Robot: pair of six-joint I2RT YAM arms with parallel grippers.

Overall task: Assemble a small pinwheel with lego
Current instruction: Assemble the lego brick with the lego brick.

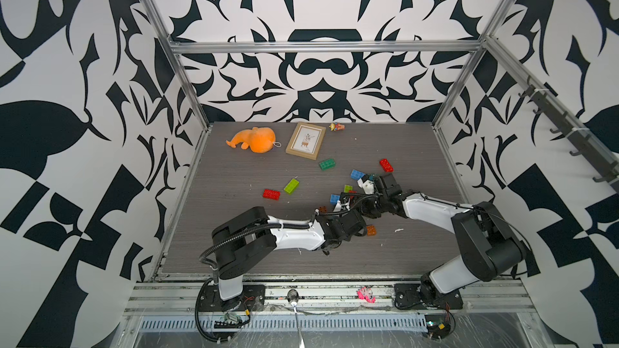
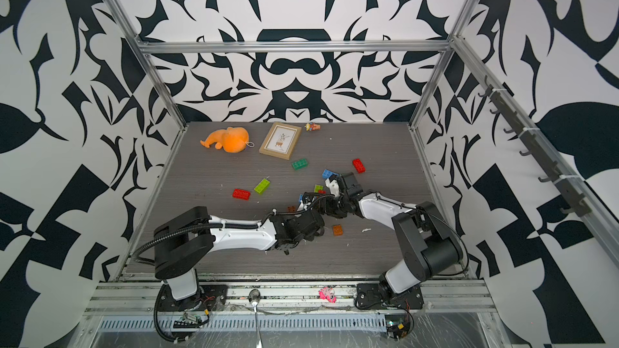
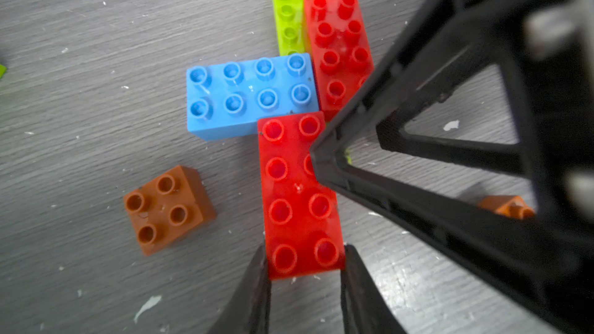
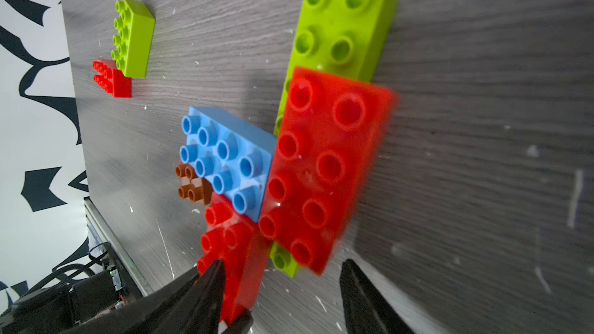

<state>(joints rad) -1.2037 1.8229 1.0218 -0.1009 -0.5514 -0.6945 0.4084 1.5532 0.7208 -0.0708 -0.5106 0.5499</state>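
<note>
Red brick [image 3: 299, 194]: pinched by left end effector [image 3: 305, 252], abutted by blue brick [image 3: 250, 94]. Right end effector [image 4: 284, 263]: held spread near lime brick [image 4: 344, 24].

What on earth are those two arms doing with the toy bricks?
They are building a lego pinwheel. The left gripper is shut on the end of a red brick, clustered with a blue brick, a second red brick and a lime brick. The right gripper is open right at that cluster. Other bricks lie loose on the table.
</note>
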